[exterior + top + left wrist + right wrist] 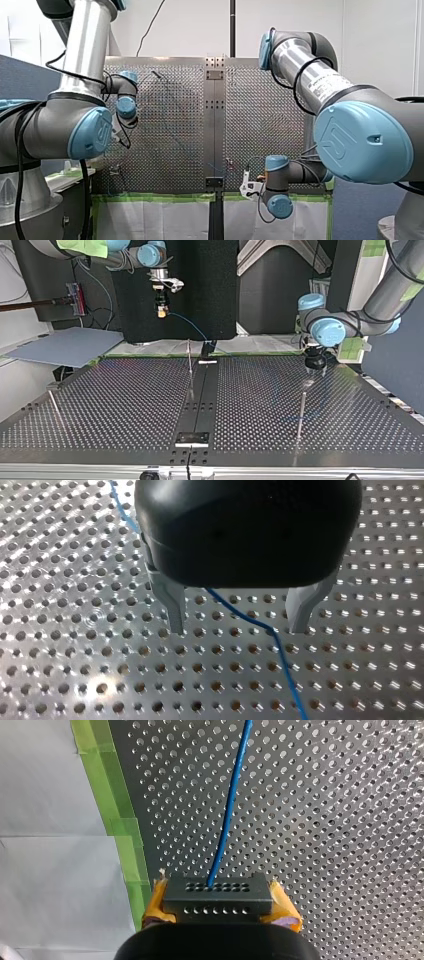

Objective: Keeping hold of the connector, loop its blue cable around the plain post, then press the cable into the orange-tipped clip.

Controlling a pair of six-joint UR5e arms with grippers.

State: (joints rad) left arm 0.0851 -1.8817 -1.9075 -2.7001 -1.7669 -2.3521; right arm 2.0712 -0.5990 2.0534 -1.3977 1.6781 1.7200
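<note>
Across the top view, three thin upright posts stand on the perforated table (125,390), and I cannot tell which has an orange tip. The first post (54,407) is near the table's left edge.

Next comes my right gripper (161,311), hanging above and beyond the far edge, left of the table's middle. Its two yellow pads (285,907) are clamped on the single black connector (217,895), a block with two rows of holes. In the right wrist view the connector sits just right of the green-taped edge. One blue cable (227,820) leaves a hole in the connector's upper row and runs out over the table.

The second post (190,360) stands at the middle, close to the far edge. The third post (301,415) is further right, toward the near edge.

My left gripper (315,365) is low over the far right corner. Its two metal fingers (175,605) are spread apart and hold nothing. The cable lies on the table and passes between their tips.
</note>
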